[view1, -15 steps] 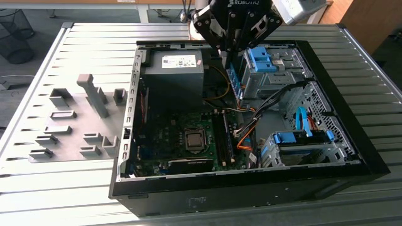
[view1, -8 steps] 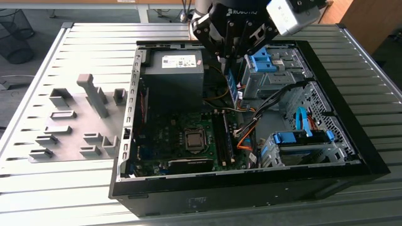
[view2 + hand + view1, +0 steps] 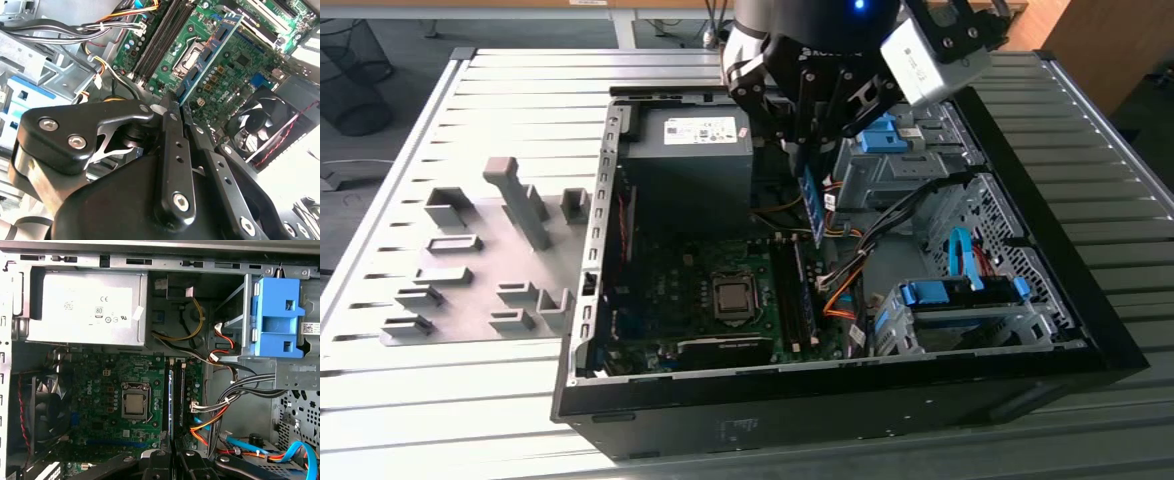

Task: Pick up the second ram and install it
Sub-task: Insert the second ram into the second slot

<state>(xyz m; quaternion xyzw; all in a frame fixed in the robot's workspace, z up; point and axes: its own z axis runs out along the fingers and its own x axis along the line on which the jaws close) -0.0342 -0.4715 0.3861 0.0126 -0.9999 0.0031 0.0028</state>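
My gripper is shut on the second ram, a thin blue-green stick with black chips. It hangs nearly upright inside the open computer case, its lower end a little above the motherboard's long black memory slots. In the second wrist view the second ram sticks out from between the two black fingers over the green motherboard. In the first wrist view I see the second ram edge-on, in line with the memory slots and above my gripper.
A silver power supply fills the case's far end. Blue drive-bay clips and orange and black cables lie close beside the slots. The CPU socket lies on their other side. A grey holder plate lies outside the case.
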